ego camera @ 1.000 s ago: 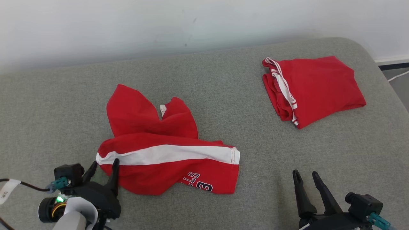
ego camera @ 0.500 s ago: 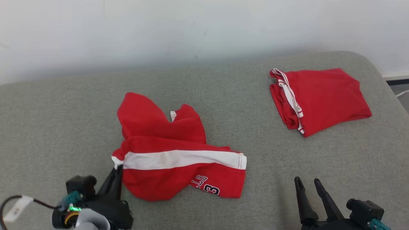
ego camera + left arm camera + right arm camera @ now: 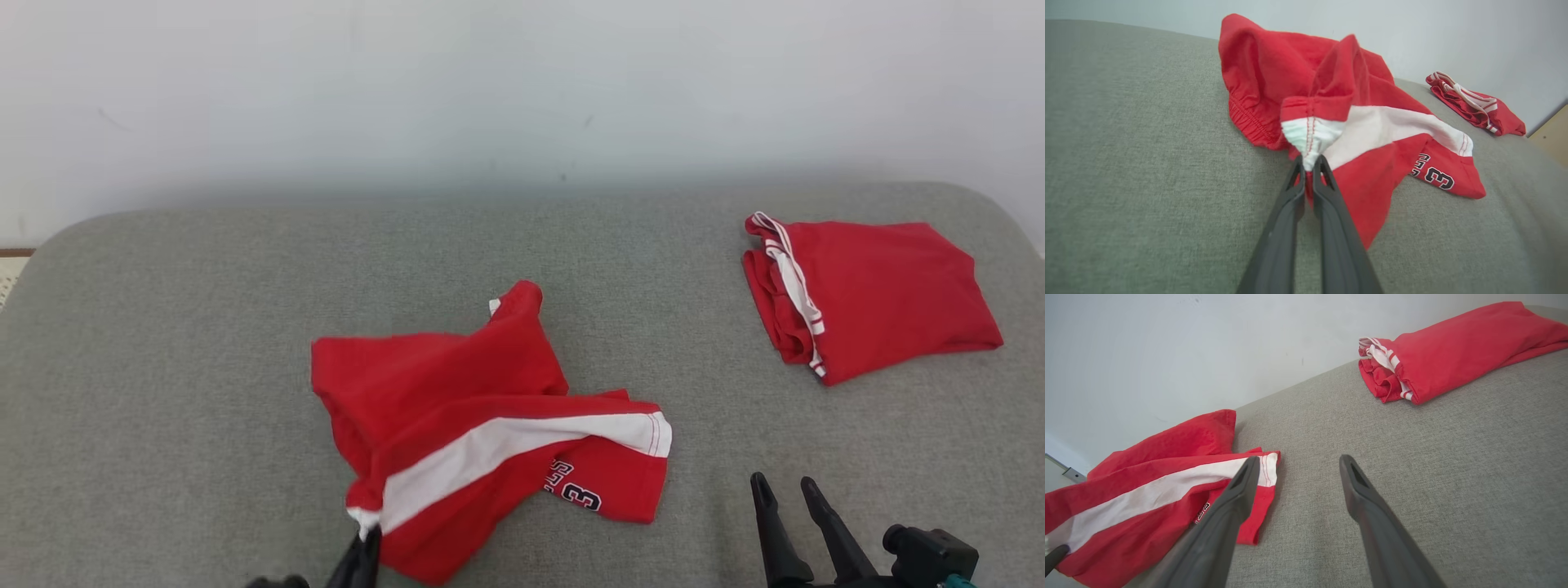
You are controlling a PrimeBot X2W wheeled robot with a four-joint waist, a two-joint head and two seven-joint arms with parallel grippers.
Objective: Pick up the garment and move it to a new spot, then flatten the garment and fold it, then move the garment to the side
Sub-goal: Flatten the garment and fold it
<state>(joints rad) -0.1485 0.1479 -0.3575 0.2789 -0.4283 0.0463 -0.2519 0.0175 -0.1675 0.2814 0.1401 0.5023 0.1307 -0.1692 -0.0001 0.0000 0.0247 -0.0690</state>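
Note:
The garment [image 3: 482, 416] is a crumpled pair of red shorts with a white side stripe and a dark "3"; it lies on the grey cushion near the middle front. My left gripper [image 3: 365, 535] is shut on the white-striped corner of the garment [image 3: 1310, 139] and holds that corner up off the cushion at the bottom edge of the head view. In the left wrist view the left gripper [image 3: 1309, 160] pinches the bunched white fabric between its tips. My right gripper [image 3: 785, 487] stands open at the lower right, empty, to the right of the garment [image 3: 1147, 494]. The right gripper [image 3: 1299, 463] hovers over bare cushion.
A second red garment [image 3: 873, 294] lies folded at the back right of the grey cushion [image 3: 163, 367], also seen as the folded garment [image 3: 1453, 347]. A pale wall [image 3: 490, 82] runs behind the cushion. The cushion's rounded edges show at far left and right.
My left gripper closed on the garment's striped corner and pulled it toward me and to the right, dragging the cloth along. The head camera has shifted. The right gripper stayed open.

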